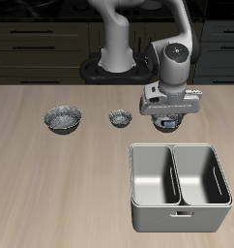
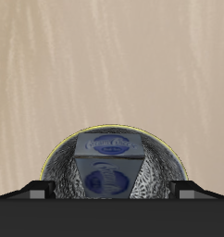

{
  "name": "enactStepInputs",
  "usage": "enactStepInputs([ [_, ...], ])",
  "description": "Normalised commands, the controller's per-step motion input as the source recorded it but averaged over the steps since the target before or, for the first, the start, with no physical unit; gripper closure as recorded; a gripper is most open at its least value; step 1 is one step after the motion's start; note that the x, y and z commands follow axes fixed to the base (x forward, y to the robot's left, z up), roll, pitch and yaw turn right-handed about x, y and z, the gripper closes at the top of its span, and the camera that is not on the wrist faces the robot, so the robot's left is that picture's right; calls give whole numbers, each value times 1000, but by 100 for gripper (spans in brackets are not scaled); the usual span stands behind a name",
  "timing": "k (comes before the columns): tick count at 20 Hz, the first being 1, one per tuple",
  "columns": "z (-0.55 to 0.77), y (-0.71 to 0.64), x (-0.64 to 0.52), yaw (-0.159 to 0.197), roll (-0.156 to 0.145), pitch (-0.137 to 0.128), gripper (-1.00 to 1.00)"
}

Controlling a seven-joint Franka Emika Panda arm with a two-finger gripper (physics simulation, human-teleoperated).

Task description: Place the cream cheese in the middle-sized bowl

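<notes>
The cream cheese (image 2: 108, 165), a grey-blue box with a darker blue label, lies tilted inside the middle-sized bowl (image 2: 162, 172), a shiny grey bowl with a speckled inside. In the exterior view only a little of this bowl (image 1: 168, 124) shows below my gripper (image 1: 164, 115), and the box is partly hidden there. My gripper (image 2: 112, 191) hangs right above the bowl. Its fingertips (image 2: 34, 192) stand wide apart on either side of the box and do not touch it. The gripper is open.
The widest grey bowl (image 1: 64, 118) and the smallest grey bowl (image 1: 120, 117) stand in the same row, beside the gripper. A grey two-compartment bin (image 1: 179, 184) stands nearer the table's front edge. The robot's base (image 1: 114, 60) is at the back.
</notes>
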Motion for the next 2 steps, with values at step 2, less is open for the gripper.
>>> enactStepInputs([
  [2,66,18,9,3,0,-11,-100],
])
